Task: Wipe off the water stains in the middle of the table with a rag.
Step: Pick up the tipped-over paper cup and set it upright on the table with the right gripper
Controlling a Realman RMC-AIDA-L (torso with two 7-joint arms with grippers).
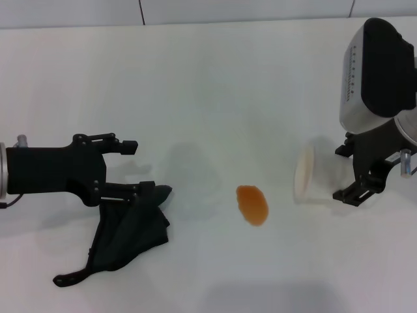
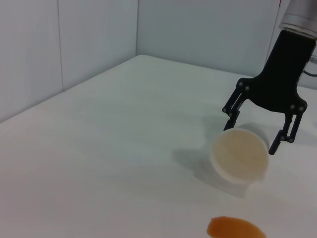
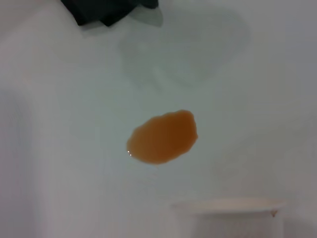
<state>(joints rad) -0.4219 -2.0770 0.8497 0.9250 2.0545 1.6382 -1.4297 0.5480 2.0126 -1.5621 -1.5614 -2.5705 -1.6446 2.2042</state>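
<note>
The orange-amber stain (image 1: 252, 204) lies in the middle of the white table (image 1: 208, 78); it also shows in the left wrist view (image 2: 235, 229) and the right wrist view (image 3: 162, 136). The dark rag (image 1: 127, 231) lies crumpled on the table left of the stain, its thin tail towards the front; a corner of it shows in the right wrist view (image 3: 111, 10). My left gripper (image 1: 142, 168) is open, its lower finger (image 1: 140, 190) over the rag's top edge. My right gripper (image 1: 339, 173) holds a whitish cup (image 1: 311, 175) tipped on its side right of the stain.
The cup's mouth (image 2: 240, 156) faces the stain, with the right gripper (image 2: 251, 136) straddling it from behind. The cup's rim (image 3: 230, 208) shows in the right wrist view. A wall (image 2: 198, 29) borders the table's far edge.
</note>
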